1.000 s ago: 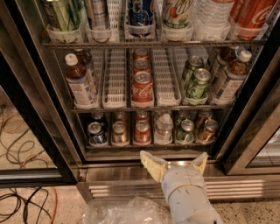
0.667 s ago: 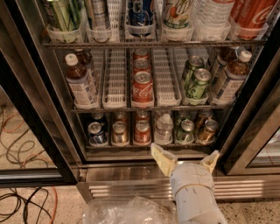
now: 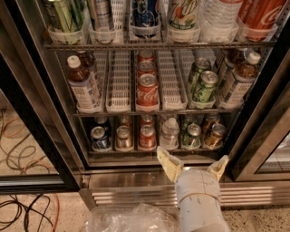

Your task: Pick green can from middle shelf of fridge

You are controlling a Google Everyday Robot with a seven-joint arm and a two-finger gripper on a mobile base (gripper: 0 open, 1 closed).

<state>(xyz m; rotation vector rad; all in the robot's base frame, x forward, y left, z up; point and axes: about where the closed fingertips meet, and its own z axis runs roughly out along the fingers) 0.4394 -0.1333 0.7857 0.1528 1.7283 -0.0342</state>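
The fridge (image 3: 50, 136) stands open with three wire racks. On the middle shelf (image 3: 158, 111) two green cans sit one behind the other in a lane right of centre; the front green can (image 3: 205, 87) has a silver top. Red Coca-Cola cans (image 3: 147, 90) fill the centre lane, and white-capped brown bottles (image 3: 84, 86) stand at both ends. My gripper (image 3: 194, 163) is open and empty. It sits below the bottom rack, in front of the steel base, roughly under the green cans. Its cream fingers (image 3: 168, 162) point up towards the shelves.
The top rack holds tall cans and large bottles (image 3: 183, 13). The bottom rack holds mixed small cans (image 3: 147, 136). Empty white slotted lanes (image 3: 118, 81) flank the Coke lane. Black door frames (image 3: 258, 122) stand at both sides. Cables (image 3: 20, 149) lie on the floor left. Crumpled clear plastic (image 3: 131, 219) lies below.
My gripper has shifted to the right along the fridge base and risen slightly, fingers still spread. Nothing on the shelves has moved.
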